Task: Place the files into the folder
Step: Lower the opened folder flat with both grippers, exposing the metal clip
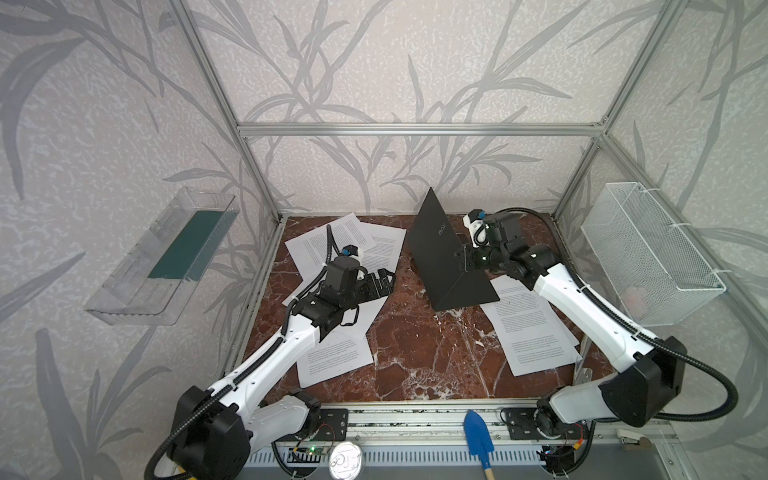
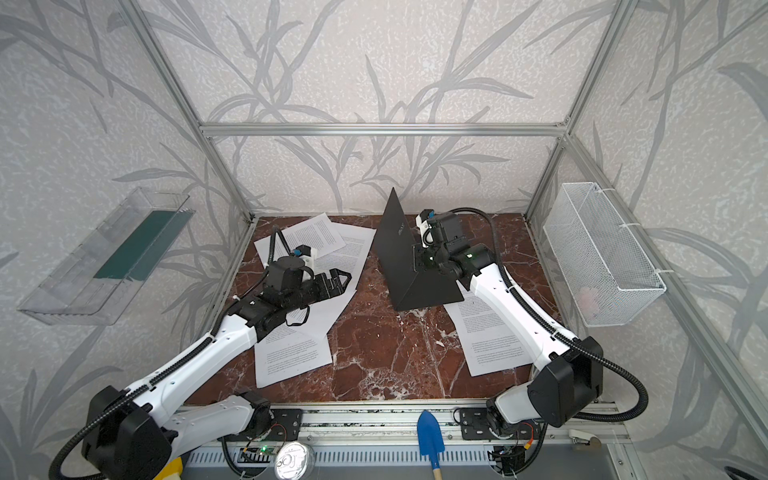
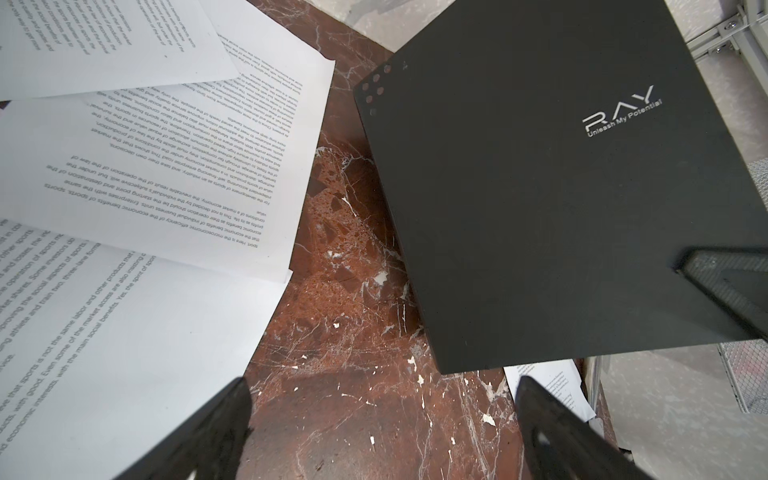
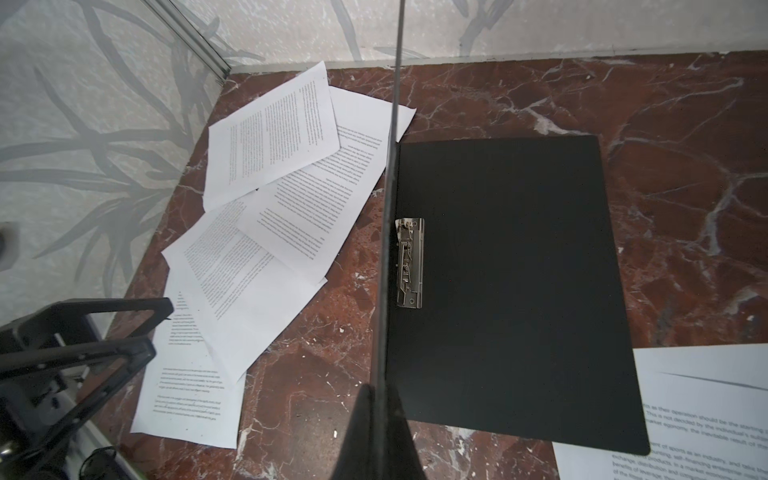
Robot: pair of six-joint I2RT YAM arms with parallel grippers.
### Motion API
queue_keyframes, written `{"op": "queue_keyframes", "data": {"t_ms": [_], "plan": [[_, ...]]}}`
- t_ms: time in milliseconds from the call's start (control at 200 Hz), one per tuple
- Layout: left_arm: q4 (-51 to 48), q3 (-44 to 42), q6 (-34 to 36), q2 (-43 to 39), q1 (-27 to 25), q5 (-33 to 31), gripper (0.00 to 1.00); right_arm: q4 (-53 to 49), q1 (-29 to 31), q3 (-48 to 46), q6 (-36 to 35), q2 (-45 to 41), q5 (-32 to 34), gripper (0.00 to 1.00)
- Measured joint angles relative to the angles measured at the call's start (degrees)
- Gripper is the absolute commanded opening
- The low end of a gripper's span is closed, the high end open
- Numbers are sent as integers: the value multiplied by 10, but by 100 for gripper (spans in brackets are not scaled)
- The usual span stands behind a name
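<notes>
Grey-leaf wallpaper (image 1: 374, 62) lines the aluminium-framed booth, and its floor is a red-brown marble table (image 1: 415, 357). The folder (image 1: 440, 249) stands open at the table's back middle, with one cover flat and the other raised steeply. The files (image 1: 357, 241) lie loose and overlapping left of the folder. More sheets lie right of it, one partly under the flat cover. The right gripper (image 1: 463, 259) is clamped on the raised cover's edge, holding it up. The left gripper (image 1: 387, 281) hovers left of the folder over the files, its jaws spread wide and holding nothing. Only the right wrist view shows the folder's inside, with a metal clip (image 4: 409, 262) by the spine. Only the left wrist view makes the cover's lettering (image 3: 621, 112) readable: "RAY, Unleash My Potential".
</notes>
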Motion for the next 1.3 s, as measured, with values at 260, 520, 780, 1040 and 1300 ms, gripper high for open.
{"op": "queue_keyframes", "data": {"t_ms": [260, 520, 780, 1040, 1300], "plan": [[-9, -10, 0, -9, 13, 6, 99, -27, 52, 0, -30, 1, 102, 2], [-16, -22, 0, -16, 25, 11, 99, -26, 89, 0, -40, 21, 158, 27], [-21, -39, -8, -31, 40, 16, 99, -5, 111, 0, -41, 23, 121, 62], [-37, -40, -24, -73, 57, 20, 99, 55, 147, 0, -24, 43, 3, 94], [-84, -39, -35, -179, 74, -25, 99, 108, 226, 40, -15, 172, -72, 99]]}}
